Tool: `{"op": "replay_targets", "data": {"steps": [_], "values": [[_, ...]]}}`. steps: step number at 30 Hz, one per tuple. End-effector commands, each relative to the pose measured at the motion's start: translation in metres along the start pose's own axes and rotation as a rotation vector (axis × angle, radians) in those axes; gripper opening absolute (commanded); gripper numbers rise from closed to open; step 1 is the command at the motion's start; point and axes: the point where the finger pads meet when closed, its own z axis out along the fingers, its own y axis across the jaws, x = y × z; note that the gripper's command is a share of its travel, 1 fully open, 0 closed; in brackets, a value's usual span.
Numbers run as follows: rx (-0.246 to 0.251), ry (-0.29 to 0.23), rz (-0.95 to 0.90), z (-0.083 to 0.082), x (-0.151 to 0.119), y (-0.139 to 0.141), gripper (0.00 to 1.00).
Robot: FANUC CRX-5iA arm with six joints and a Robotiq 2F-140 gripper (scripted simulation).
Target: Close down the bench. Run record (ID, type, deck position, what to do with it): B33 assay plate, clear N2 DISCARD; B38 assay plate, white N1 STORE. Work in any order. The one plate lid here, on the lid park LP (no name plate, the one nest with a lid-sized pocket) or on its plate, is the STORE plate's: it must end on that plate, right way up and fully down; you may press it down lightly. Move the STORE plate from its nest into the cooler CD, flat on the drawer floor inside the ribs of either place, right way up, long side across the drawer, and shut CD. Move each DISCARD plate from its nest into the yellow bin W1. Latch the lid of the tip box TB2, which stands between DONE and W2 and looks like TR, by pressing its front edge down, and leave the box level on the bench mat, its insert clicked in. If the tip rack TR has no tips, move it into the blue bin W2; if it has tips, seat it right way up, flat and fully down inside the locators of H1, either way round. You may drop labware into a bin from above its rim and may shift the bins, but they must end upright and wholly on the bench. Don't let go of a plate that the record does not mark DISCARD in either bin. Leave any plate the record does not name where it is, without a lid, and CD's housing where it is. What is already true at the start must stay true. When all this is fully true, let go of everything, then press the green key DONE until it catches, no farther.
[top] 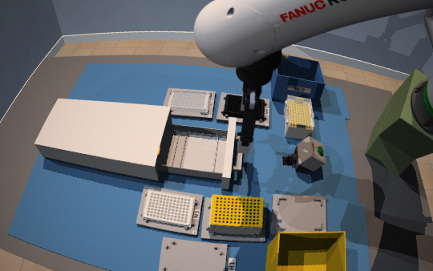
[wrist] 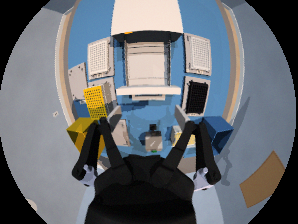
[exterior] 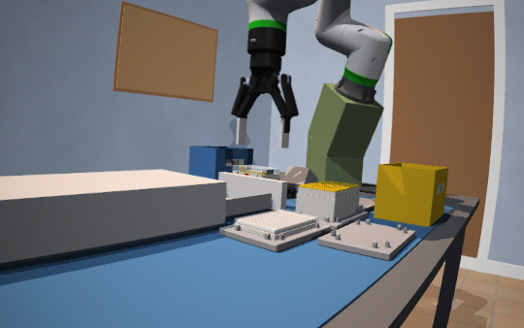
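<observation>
My gripper (top: 244, 145) (exterior: 262, 140) (wrist: 147, 110) is open and empty. It hangs high above the front panel of the cooler drawer (top: 230, 148) (exterior: 252, 188). The drawer stands pulled out, and its ribbed floor (top: 198, 154) (wrist: 147, 66) is bare. The white plate (top: 168, 208) (exterior: 277, 222) (wrist: 100, 56) sits in nest N1 in front of the cooler. A clear plate (top: 189, 101) (wrist: 198, 52) sits in a nest behind the drawer, with a black piece (top: 244, 106) (wrist: 194, 96) in the nest beside it. The tip rack (top: 236, 212) (exterior: 327, 196), yellow on top, stands on a nest next to N1.
The cooler housing (top: 104, 134) (exterior: 97, 204) fills the left. The blue bin (top: 298, 76) (exterior: 209, 160), tip box TB2 (top: 298, 115) and DONE key (top: 320, 150) are at the right. The yellow bin (top: 306, 250) (exterior: 409, 194) is in front, with two empty nests (top: 298, 214) (top: 192, 254) nearby.
</observation>
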Motion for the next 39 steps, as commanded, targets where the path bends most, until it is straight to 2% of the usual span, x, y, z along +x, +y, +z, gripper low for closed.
{"op": "replay_targets", "data": {"steps": [1,2,39], "values": [[0.000,0.000,0.000,0.000,0.000,0.000,0.87],[0.000,0.000,0.006,0.000,0.003,-0.003,0.66],[0.000,0.000,0.006,-0.005,0.091,-0.101,0.66]]}}
